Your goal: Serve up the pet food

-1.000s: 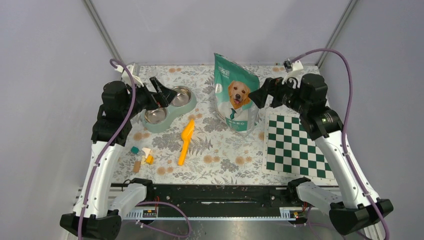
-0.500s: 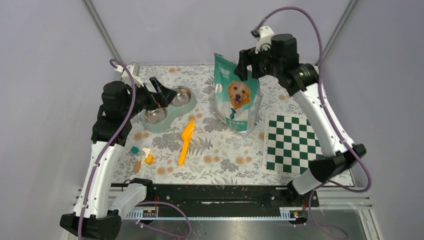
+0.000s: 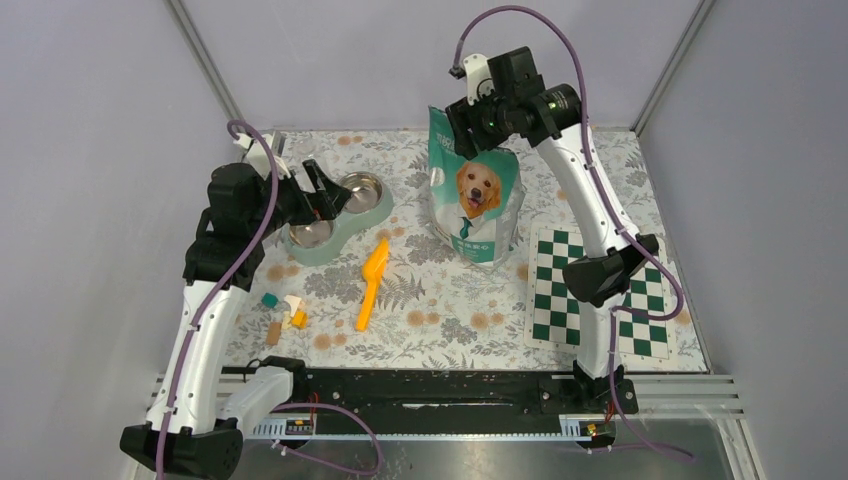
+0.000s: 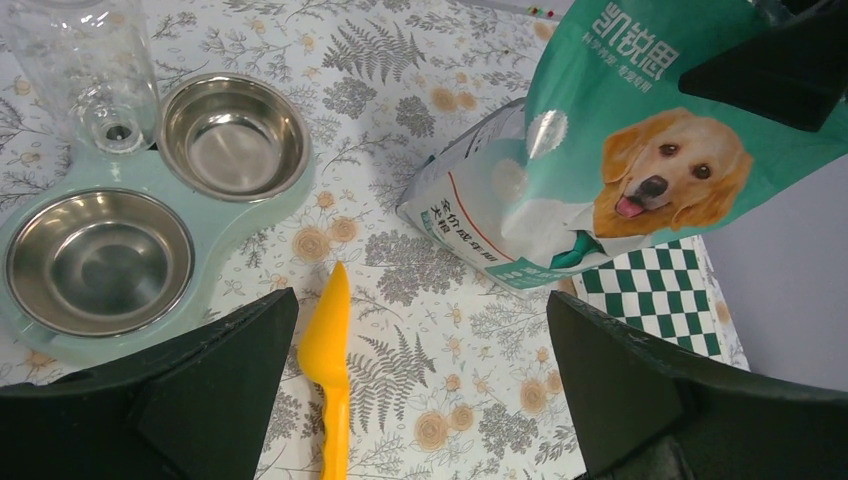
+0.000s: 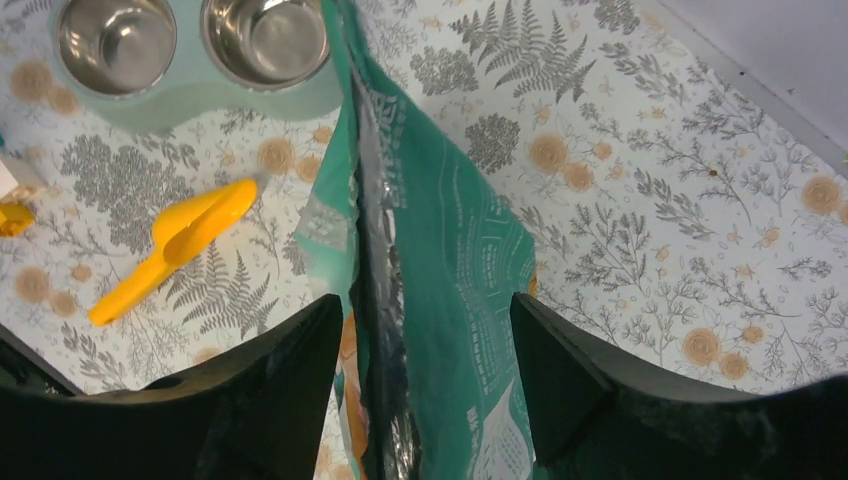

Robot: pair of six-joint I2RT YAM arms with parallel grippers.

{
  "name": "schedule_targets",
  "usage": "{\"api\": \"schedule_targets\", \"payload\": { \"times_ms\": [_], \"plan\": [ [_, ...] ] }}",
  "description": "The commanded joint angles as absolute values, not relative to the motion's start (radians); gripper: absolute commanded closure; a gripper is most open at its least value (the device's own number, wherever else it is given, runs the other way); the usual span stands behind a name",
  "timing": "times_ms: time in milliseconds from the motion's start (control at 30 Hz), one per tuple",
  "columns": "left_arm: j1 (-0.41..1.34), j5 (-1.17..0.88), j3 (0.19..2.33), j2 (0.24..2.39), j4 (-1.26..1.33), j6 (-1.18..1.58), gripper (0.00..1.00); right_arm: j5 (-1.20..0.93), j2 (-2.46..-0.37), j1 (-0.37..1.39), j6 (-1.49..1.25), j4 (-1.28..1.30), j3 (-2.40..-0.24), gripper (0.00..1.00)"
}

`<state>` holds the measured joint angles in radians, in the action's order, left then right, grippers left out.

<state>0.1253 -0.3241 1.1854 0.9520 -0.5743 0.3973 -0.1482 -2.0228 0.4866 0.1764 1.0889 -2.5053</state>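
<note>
Teal foil pet food bag with a golden retriever print (image 3: 475,200) stands upright mid-table on the floral tablecloth (image 3: 450,300) in the top view. Pellets are not visible, only the bag. Right gripper (image 3: 462,128) sits at the bag's top edge, arm arched high over it. Left gripper (image 3: 325,192) hovers above the pale green double feeder with two steel bowls (image 3: 345,238), fingers spread, holding nothing. Orange plastic scoop (image 3: 371,282) lies flat between feeder and bag, touching neither. Small coloured wooden blocks (image 3: 283,315) are clustered near the front left. Green-and-white checkerboard mat (image 3: 555,310) lies right of the bag.

Left wrist view: left gripper (image 4: 420,300) is wide apart and empty, looking down at the cloth. Both bowls show bare steel. A clear plastic bottle (image 4: 95,70) stands on the feeder's back edge. Scoop lies with its bowl end towards the feeder; the bag leans into frame at upper right.

Right wrist view: right gripper (image 5: 425,302) is closing, one finger on each side of the bag's top, the teal foil running between them. Cannot tell if the pads touch the foil. The top seam looks slightly parted, showing silver lining; the contents are too dark to read. Feeder and scoop sit beyond on the left.
</note>
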Motion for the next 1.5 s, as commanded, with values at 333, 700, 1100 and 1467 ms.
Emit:
{"api": "schedule_targets", "payload": {
  "times_ms": [333, 700, 1100, 1467],
  "plan": [
    [0.124, -0.290, 1.241, 0.949, -0.565, 0.375, 0.02, -0.081, -1.938, 0.561, 0.023, 1.102, -2.611, 1.00],
    [0.124, -0.316, 1.237, 0.952, -0.556, 0.407, 0.03, 0.219, -1.714, 0.701, -0.185, 0.916, -2.599, 1.00],
    [0.131, -0.384, 1.184, 0.960, -0.499, 0.472, 0.05, 0.377, -1.653, 0.742, -0.363, 0.923, -2.430, 0.82],
    [0.171, -0.436, 1.160, 0.994, -0.403, 0.558, 0.06, 0.283, -1.585, 0.741, -0.372, 0.970, -2.264, 0.19]
  ]
}}
